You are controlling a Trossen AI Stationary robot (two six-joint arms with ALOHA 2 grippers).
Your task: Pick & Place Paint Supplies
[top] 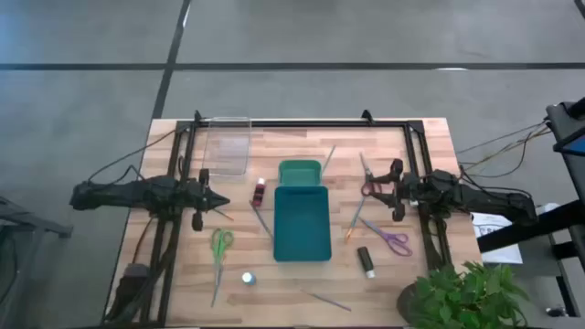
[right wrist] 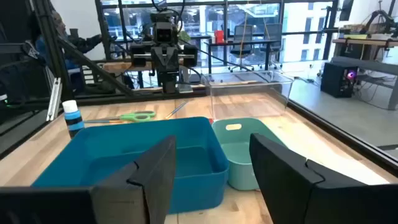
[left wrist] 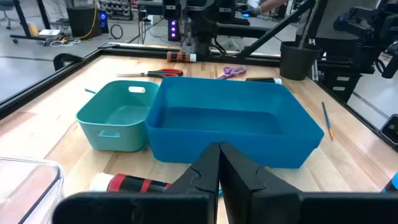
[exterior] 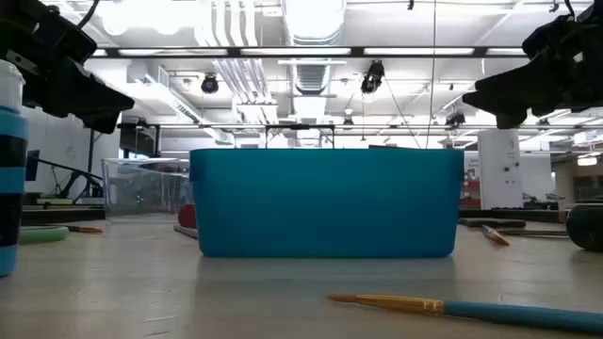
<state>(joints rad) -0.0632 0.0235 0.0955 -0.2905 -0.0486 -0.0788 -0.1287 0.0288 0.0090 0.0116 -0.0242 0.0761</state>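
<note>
Both hovering empty: left hand (top: 219,201) pressed together, right hand (right wrist: 211,165) spread. Judging red bottle (top: 260,191) light, rigid, slippery; gripping mid-body across its width.

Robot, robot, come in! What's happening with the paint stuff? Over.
Left gripper shut, right gripper open, both empty. Red-handled scissors under right jaws. Dark blue rectangular plastic bin empty. Nothing blocking.

Seen level with the table, the blue bin (exterior: 325,202) hides the smaller tray behind it. A bottle (exterior: 11,169) at the left edge is cut off, as is a dark object (exterior: 586,226) at the right. From overhead, the brushes (top: 327,300) are too thin to tell tips.
</note>
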